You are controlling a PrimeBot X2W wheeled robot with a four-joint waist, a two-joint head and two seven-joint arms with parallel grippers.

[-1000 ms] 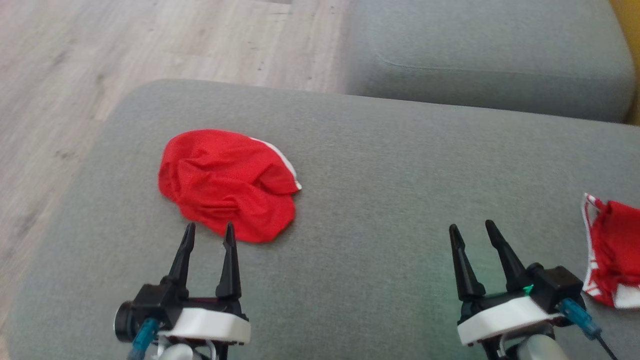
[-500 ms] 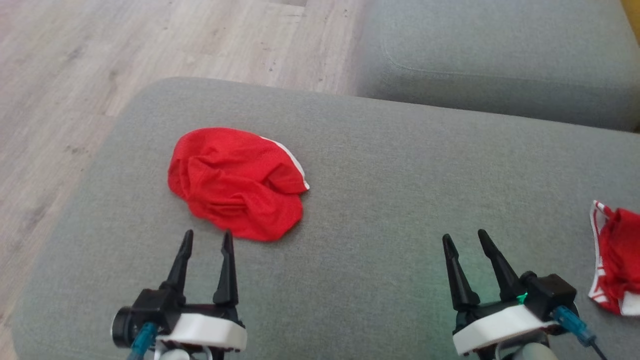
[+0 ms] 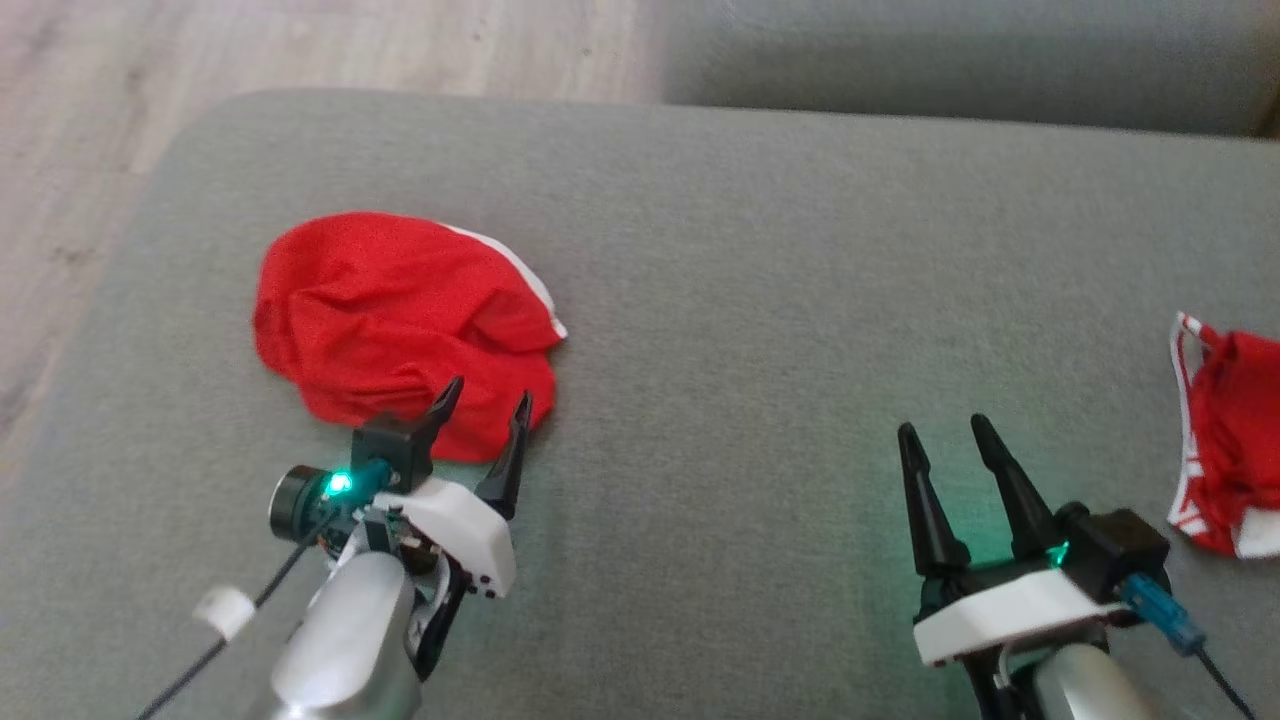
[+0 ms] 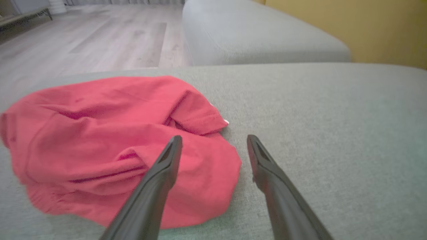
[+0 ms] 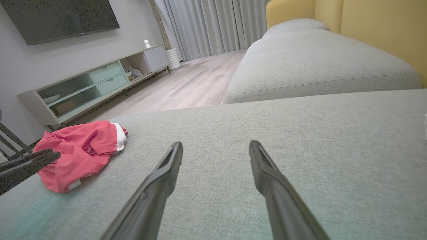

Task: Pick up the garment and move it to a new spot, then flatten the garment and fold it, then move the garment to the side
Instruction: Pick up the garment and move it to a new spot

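Red mesh cloth, the garment (image 3: 400, 320), lies crumpled in a heap on the left part of the grey sofa cushion (image 3: 760, 300) in the head view. A white-trimmed edge runs along its upper right side. Its left border sits near the cushion's rounded left edge. Beyond that edge we see pale wooden floor (image 3: 300, 40) at the upper left of the frame. A second cushion (image 3: 950, 50) crosses the top right, apart from the first.

Our left hand (image 3: 490, 390) stands spread at the garment's lower right border. In the left wrist view, one finger overlaps the red cloth and the other lies over grey fabric just beside the hem. We cannot tell whether the tips touch the cloth.

Our right hand (image 3: 942, 426), at the lower right of the frame, is also spread, over plain cushion and well apart from the garment. Near it, at the frame's right edge, lies another red-and-white cloth (image 3: 1230, 450). Between that cloth and the garment we see a broad stretch of grey cushion, running from the middle of the frame up to the cushion's far edge.
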